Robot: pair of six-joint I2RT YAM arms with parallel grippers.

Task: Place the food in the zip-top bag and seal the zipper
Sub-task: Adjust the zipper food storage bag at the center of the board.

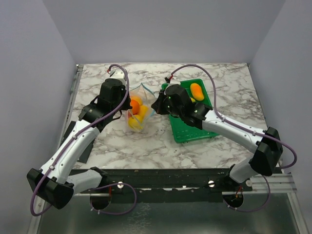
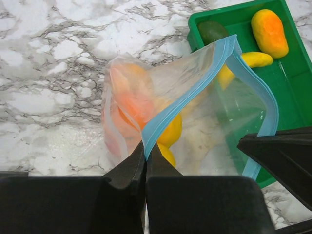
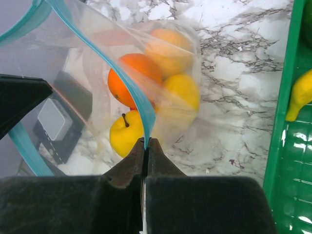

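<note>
1. Handling the zip-top bag (image 1: pixel 138 113), I judge it light, limp and slippery. Only the zipper (image 2: pixel 195 83) gives a stiffer edge to take hold of.
2. The left gripper (image 2: pixel 145 148) pinches the zipper tight at the mouth's 9 o'clock, and the right gripper (image 3: pixel 146 142) does likewise at 3 o'clock.
3. The bag sits mid-table, with the green tray (image 1: pixel 187 134) at its 3 o'clock.
4. The film is clear, crinkly and blue-edged. Orange and yellow food (image 3: pixel 134 80) shows inside, and the remaining pieces (image 1: pixel 196 90) lie in the tray.

Grey-veined white marble bench (image 1: pixel 146 146); green tray (image 1: pixel 190 132); clear bag (image 2: pixel 209 131) with light blue zipper (image 2: pixel 187 92), holding orange and yellow fruit (image 3: pixel 131 80), one perhaps paler orange.
</note>
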